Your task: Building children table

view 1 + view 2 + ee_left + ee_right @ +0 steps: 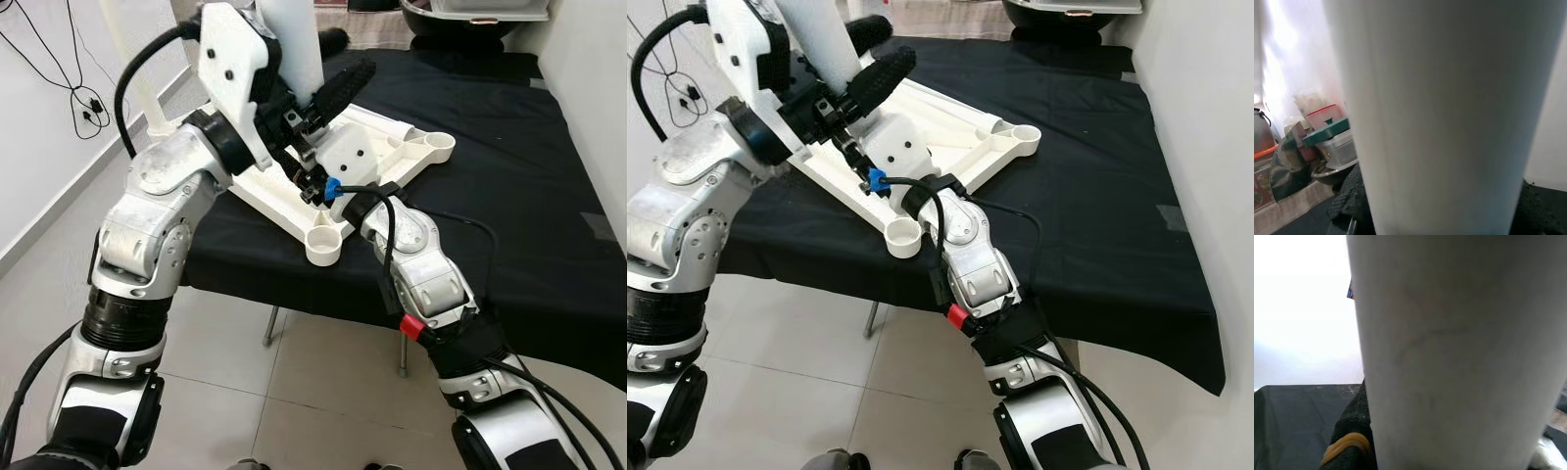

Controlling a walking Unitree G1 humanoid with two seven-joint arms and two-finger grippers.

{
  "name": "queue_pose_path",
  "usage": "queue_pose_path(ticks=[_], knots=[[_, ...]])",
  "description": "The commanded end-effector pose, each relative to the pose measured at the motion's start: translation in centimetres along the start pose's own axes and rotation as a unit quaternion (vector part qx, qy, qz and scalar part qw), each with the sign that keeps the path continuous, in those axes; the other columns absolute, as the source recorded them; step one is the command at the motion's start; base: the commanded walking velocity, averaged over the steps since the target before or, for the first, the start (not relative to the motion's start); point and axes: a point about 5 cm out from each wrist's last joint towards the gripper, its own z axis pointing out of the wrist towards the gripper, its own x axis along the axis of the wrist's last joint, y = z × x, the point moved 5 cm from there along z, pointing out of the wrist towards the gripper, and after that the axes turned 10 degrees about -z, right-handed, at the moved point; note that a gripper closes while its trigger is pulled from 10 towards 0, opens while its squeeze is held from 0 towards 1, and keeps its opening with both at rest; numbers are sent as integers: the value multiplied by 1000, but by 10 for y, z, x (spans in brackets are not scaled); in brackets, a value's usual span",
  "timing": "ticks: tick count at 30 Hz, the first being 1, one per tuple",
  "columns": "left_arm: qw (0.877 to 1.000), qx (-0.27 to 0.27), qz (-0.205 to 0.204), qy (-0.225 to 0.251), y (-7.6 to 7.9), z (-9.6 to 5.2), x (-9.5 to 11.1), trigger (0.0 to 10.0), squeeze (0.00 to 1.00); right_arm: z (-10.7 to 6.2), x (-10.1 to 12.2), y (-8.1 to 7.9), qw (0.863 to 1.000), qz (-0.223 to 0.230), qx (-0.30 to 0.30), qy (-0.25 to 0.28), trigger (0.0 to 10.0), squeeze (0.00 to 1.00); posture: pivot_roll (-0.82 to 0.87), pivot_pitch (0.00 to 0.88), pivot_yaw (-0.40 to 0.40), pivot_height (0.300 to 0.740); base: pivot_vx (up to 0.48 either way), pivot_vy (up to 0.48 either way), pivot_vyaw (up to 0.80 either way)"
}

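I can't see much of the grip itself: both wrist views are blocked by the white leg tube (pixel 1449 117), with only black finger edges at the frame bottoms. Head views: the tube stands upright over the near-left part of the white tabletop frame (pixel 392 152), its top cut off by the frame edge and its base hidden behind the grippers. The left gripper (pixel 328 93) comes in from the left with one long black finger laid across the tube; its fingers look clamped on the tube. The right gripper (pixel 862 162) reaches up from below, mostly hidden behind its own wrist and the blue connector (pixel 876 180); I can't tell its finger state. The frame lies flat, upside down, on a black-covered table (pixel 509 196), with round corner sockets, one (pixel 324 245) at the near edge. Room: light tiled floor (pixel 294 392), white wall on the left with dangling black cables (pixel 83 103), bowls and containers (pixel 1327 147) past the table's far end.
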Motion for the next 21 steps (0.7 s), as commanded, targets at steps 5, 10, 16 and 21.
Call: queue_pose_path(ticks=[5, 10, 16, 21], knots=[[1000, -2, 9, 14, -5, -1, 12, 0, 0, 2, -5, 4, 1000, 28, 13, -6, 10000, 0, 10, 102, 40, 740, 0, 0, 0], [998, -57, -29, 16, 9, -2, 14, 0, 0, -2, 8, -1, 991, 95, 75, 54, 10000, 1000, 12, 100, 39, 740, 0, 0, 0], [987, -130, -91, 1, 22, -9, 13, 0, 0, -7, 19, -5, 981, 85, 148, 88, 10000, 1000, 15, 100, 35, 740, 0, 0, 0], [967, -221, -111, -54, 43, -22, 1, 0, 0, -15, 20, -23, 961, 69, 257, 80, 10000, 0, 13, 99, 27, 740, 0, 0, 0]])
